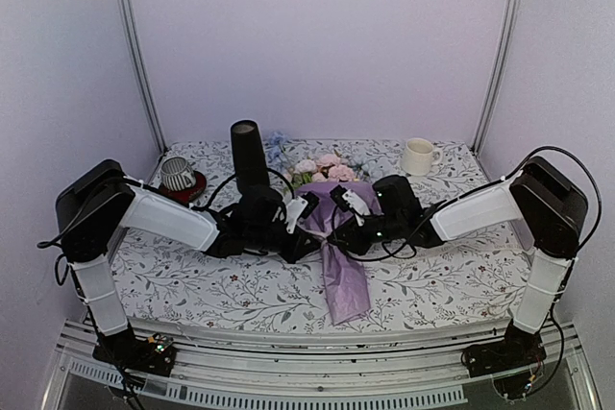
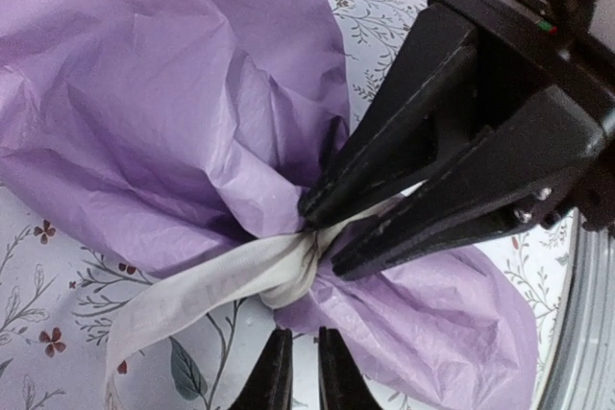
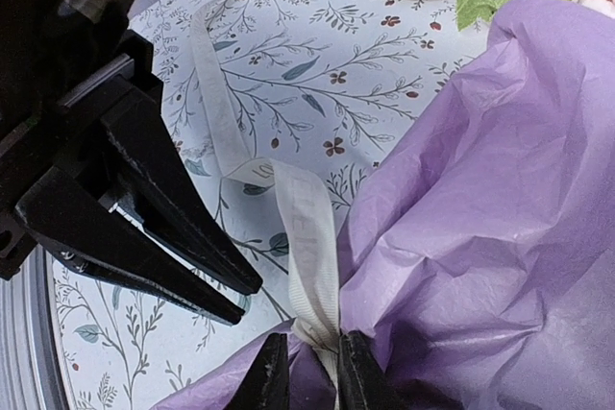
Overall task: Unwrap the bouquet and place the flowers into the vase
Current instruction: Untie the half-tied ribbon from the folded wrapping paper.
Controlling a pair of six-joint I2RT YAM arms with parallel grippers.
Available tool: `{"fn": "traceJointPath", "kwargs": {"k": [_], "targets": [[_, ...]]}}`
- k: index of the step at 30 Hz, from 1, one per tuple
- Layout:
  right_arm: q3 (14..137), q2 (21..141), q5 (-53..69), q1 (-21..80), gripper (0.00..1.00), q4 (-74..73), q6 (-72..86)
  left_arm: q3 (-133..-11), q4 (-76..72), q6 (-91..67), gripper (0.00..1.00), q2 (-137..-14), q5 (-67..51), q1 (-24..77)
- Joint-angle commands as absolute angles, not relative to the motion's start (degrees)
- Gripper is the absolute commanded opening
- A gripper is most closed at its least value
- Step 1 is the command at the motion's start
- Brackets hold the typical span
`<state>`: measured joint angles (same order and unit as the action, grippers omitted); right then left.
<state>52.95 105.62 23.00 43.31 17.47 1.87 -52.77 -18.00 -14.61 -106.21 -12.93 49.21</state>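
Where the flowered table (image 1: 452,276) comes closest to the arm bases, the pointed tail of the bouquet (image 1: 344,276) lies flat on the cloth, in the middle between both arms. Its lilac wrapping paper (image 2: 144,93) is crumpled and gathered at a narrow waist, where a cream ribbon (image 3: 307,228) is tied in a knot. The right gripper (image 2: 322,237) reaches this waist from the right side, and its two black fingers stand part open around the ribbon just beside the knot. One loose end of the ribbon lies on the cloth toward the left. The left gripper (image 3: 247,301) hangs at the same waist on the left side. Its fingers stand a thin slit apart with nothing between them, and their tips are just beside the ribbon; whether they touch it I cannot tell. Farther back the paper opens wide and the flowers (image 1: 325,168), pink and white, come out of it. Just left of them stands the vase (image 1: 248,156), black and upright. At the far left a striped cup (image 1: 178,173) sits on a red saucer (image 1: 197,187), and at the far right stands a white mug (image 1: 417,156).
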Motion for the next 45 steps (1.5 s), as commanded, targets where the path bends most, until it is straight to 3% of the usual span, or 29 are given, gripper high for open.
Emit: {"fn": "traceJointPath", "kwargs": {"k": [1, 10, 12, 14, 24, 33, 35, 38, 45], "targets": [[54.17, 106.32, 19.17, 44.08, 0.21, 14.94, 1.11, -54.01, -18.37, -14.28, 0.13, -107.56, -13.62, 48.81], [54.57, 106.48, 15.82, 44.5, 0.2, 13.63, 0.62, -54.45, -17.86, -14.57, 0.13, -107.93, -13.89, 48.78], [54.55, 106.24, 15.68, 44.57, 0.08, 13.5, 0.62, -54.4, -17.84, -14.52, 0.13, -107.93, -14.01, 48.81], [54.16, 105.55, 15.72, 44.57, 0.04, 13.89, 0.62, -54.4, -17.84, -14.58, 0.13, -107.93, -13.98, 48.83], [44.33, 94.79, 22.3, 44.73, 0.03, 26.32, 0.63, -54.31, -17.88, -14.39, 0.14, -107.59, -13.82, 48.78], [43.06, 93.71, 20.95, 44.69, 0.03, 27.84, 1.2, -54.06, -18.43, -14.43, 0.18, -107.49, -14.24, 48.84], [43.77, 94.53, 19.7, 44.69, 0.1, 26.89, 1.28, -53.98, -18.52, -14.33, 0.22, -107.5, -14.08, 48.78], [45.74, 96.7, 16.77, 44.68, 0.27, 23.68, 1.12, -53.97, -18.67, -14.28, 0.25, -107.49, -14.12, 48.79], [48.16, 99.79, 15.44, 44.65, 0.34, 20.71, 0.97, -54.85, -18.65, -13.97, 0.28, -108.39, -13.65, 48.83]]}}
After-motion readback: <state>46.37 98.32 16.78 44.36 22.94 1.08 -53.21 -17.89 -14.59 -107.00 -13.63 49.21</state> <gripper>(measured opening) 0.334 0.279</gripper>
